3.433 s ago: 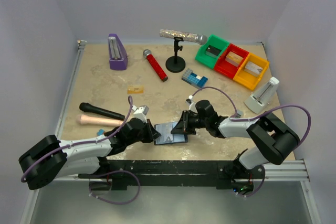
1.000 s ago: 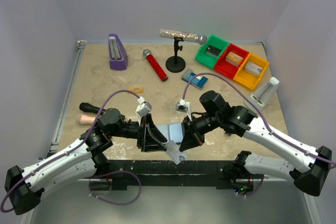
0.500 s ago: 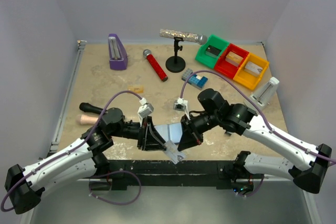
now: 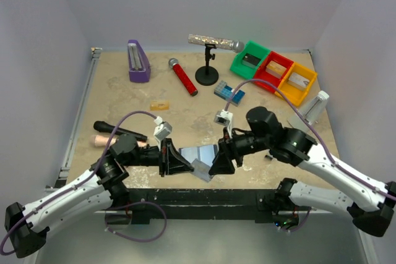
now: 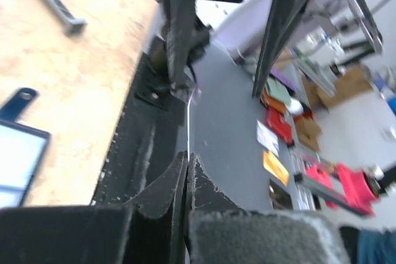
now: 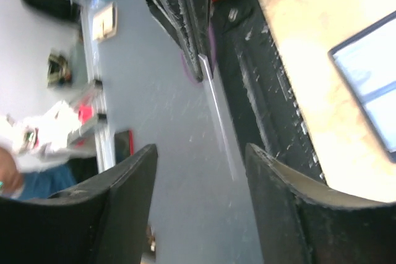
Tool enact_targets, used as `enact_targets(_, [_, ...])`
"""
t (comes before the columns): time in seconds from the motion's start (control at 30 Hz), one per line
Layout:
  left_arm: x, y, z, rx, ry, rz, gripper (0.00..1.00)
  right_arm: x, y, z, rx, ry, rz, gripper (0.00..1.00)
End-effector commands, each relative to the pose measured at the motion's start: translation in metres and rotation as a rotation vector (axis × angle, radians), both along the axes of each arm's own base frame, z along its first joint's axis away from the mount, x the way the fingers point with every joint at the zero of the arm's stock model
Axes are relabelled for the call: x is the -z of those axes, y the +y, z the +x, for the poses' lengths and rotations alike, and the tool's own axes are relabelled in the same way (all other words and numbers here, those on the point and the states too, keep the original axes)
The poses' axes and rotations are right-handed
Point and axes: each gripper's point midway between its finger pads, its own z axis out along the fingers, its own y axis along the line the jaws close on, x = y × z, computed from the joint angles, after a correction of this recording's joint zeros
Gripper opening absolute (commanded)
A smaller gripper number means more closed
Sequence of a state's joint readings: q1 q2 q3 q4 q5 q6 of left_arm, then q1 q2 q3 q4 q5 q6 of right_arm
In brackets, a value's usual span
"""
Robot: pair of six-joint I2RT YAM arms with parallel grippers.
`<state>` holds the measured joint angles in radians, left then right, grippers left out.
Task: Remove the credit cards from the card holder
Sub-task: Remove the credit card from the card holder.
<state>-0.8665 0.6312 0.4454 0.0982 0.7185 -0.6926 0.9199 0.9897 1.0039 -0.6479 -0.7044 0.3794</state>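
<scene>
Evidently the step in hand is getting one card clear of the wallet.

From the top external view, the flat dark-blue bifold card holder with pale grey-blue pockets [image 4: 197,153] lies open on the beige stone-patterned tabletop [image 4: 124,97] near its front edge. Both arms are raised and reach inward, their fingers pointing at each other across it. The left claw [image 4: 184,166] is pinched on a thin silver-grey credit card [image 4: 202,170] that juts out well above the tabletop. The right claw [image 4: 218,165] sits near the card's other end. A small tan rectangular card [image 4: 159,105] lies well apart, farther back, and is likely one already out.

On the left wrist view, the left claw [image 5: 187,174] is closed tight. The silver-grey credit card [image 5: 187,122] shows edge-on as a pale line running from its tips. The card holder [image 5: 15,153] lies flat off to the left.

On the right wrist view, the right claw [image 6: 201,153] has its fingers spread with nothing between them. Opposite it, the card [image 6: 219,115] sticks out of the left claw [image 6: 198,60].

The next move, I judge, is for the right claw to close on the card and the left to let go. That calls for a steady pinch, since so thin a card could slip.
</scene>
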Motion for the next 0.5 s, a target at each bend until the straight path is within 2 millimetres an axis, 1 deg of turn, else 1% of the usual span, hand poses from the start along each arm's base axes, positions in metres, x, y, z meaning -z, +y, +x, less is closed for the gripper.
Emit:
enact_targets(0.0, [-0.017, 0.008, 0.032, -0.254, -0.01, -0.16, 0.0, -0.04, -0.002, 0.03, 0.242, -0.111, 0.195, 0.65])
enact_targets(0.07, [-0.026, 0.015, 0.041, -0.334, 0.028, -0.283, 0.0, -0.04, -0.002, 0.036, 0.293, -0.106, 0.225, 0.66])
enact_targets(0.1, [-0.025, 0.018, 0.045, -0.364, 0.056, -0.331, 0.0, -0.039, 0.0, 0.038, 0.312, -0.097, 0.243, 0.66])
enact_targets(0.23, [-0.031, 0.029, 0.053, -0.43, 0.103, -0.45, 0.0, -0.032, 0.007, 0.047, 0.382, -0.052, 0.314, 0.67])
enact_targets(0.47, [-0.036, 0.035, 0.057, -0.462, 0.106, -0.506, 0.0, -0.02, 0.013, 0.059, 0.441, -0.015, 0.297, 0.66])
